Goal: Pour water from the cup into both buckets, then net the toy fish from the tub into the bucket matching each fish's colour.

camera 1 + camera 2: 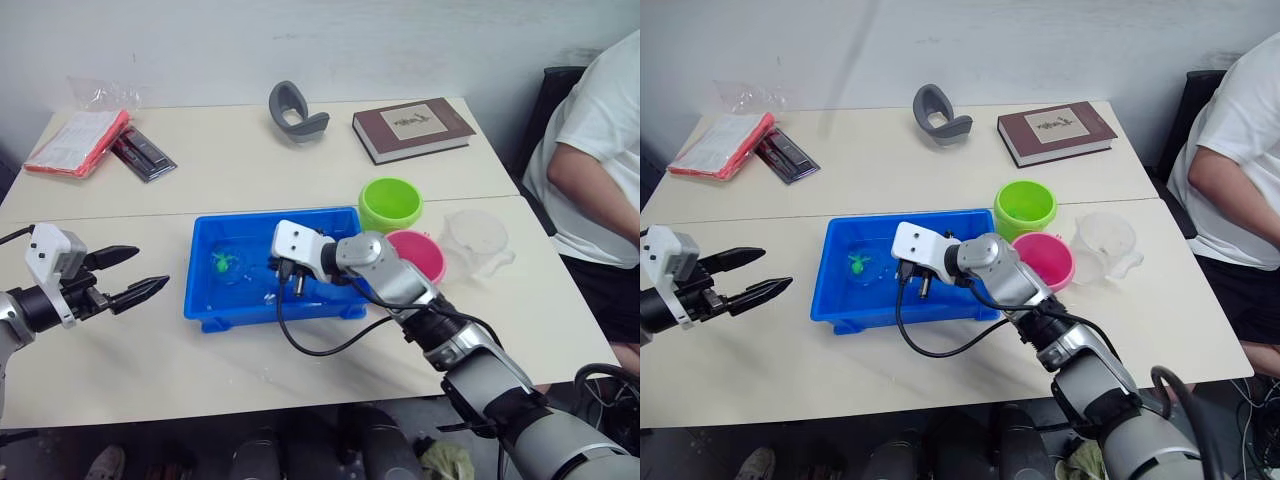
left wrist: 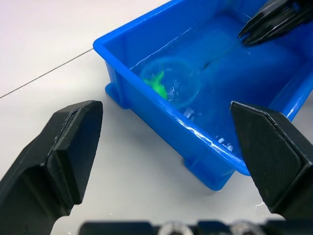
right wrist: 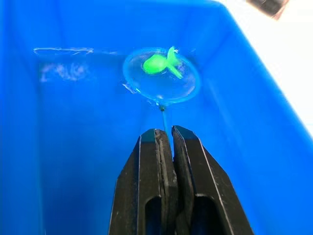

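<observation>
The right gripper [image 3: 171, 139] is inside the tub [image 1: 205, 290]. Its two black fingers [image 3: 154, 186] are pressed tight on the thin handle of the net [image 3: 161, 83]. The net reaches straight out past the fingertips, and its round hoop sits low in the tub. A green fish [image 3: 159, 62] lies in the mesh of the hoop, close ahead of the gripper. The blue tub walls rise on both sides of the fingers.

Behind the right gripper, near its arm, stand the two buckets. The pink bucket [image 1: 425, 250] is just beside the tub, and the green bucket [image 1: 390, 203] touches the pink one on its far side. The cup [image 1: 478, 240] stands a bit further out to the right, near the pink bucket.

The left gripper [image 1: 125, 275] hangs over the bare table [image 1: 150, 370], left of the tub and apart from it. Its fingers [image 2: 58, 152] are spread wide and hold nothing. They point at the tub's left end, where the net and fish are.

Far across the table lie a brown book [image 1: 412, 128], a grey curved thing [image 1: 295, 112] and a red packet [image 1: 75, 142]. A person in a white shirt [image 1: 600, 150] sits at the right.
</observation>
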